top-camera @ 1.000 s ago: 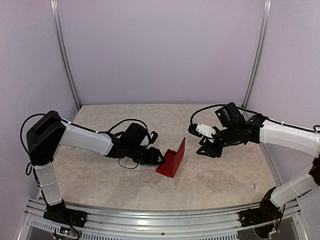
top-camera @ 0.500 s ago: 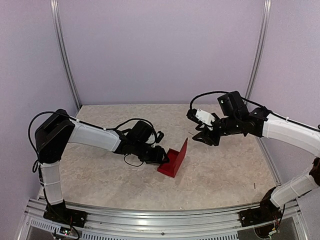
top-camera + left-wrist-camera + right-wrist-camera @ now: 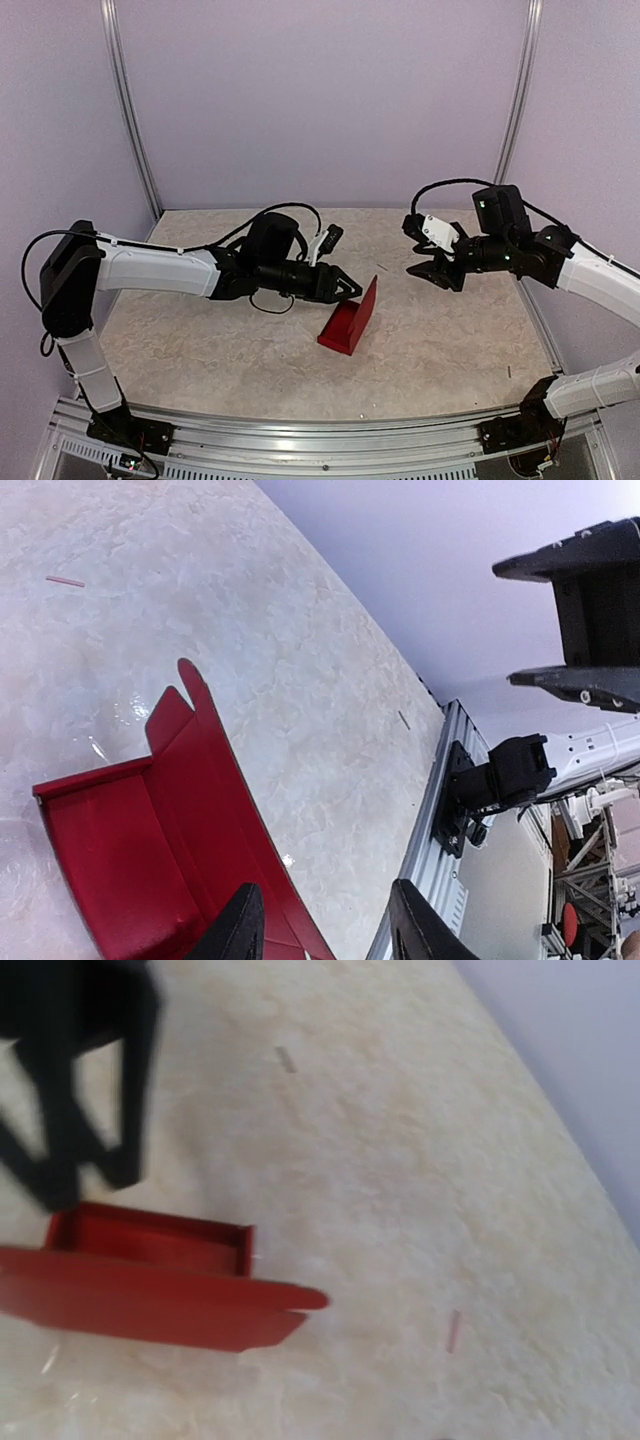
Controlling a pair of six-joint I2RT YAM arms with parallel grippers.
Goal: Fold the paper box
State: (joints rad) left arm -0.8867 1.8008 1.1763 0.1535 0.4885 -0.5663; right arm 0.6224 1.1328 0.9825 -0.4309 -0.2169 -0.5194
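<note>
The paper box (image 3: 346, 326) is bright red card, a shallow tray lying on the table with one long flap standing upright on its right side. It also shows in the left wrist view (image 3: 130, 860) and in the right wrist view (image 3: 150, 1270). My left gripper (image 3: 348, 288) is open and empty, hovering just left of the flap's top edge, its fingertips (image 3: 240, 925) over the tray. It appears blurred in the right wrist view (image 3: 90, 1185). My right gripper (image 3: 428, 272) is open and empty in the air, well right of the box, and shows in the left wrist view (image 3: 508, 625).
The marbled table (image 3: 430, 350) ends at an aluminium rail (image 3: 320, 440) along the near edge, also seen in the left wrist view (image 3: 440, 810). Upright frame posts (image 3: 135, 130) and lilac walls close the back. Small pink scraps (image 3: 453, 1330) lie on the table.
My left gripper has risen off the tray's left side and moved right, up to the flap's top edge. My right gripper has drawn back to the right, away from the box.
</note>
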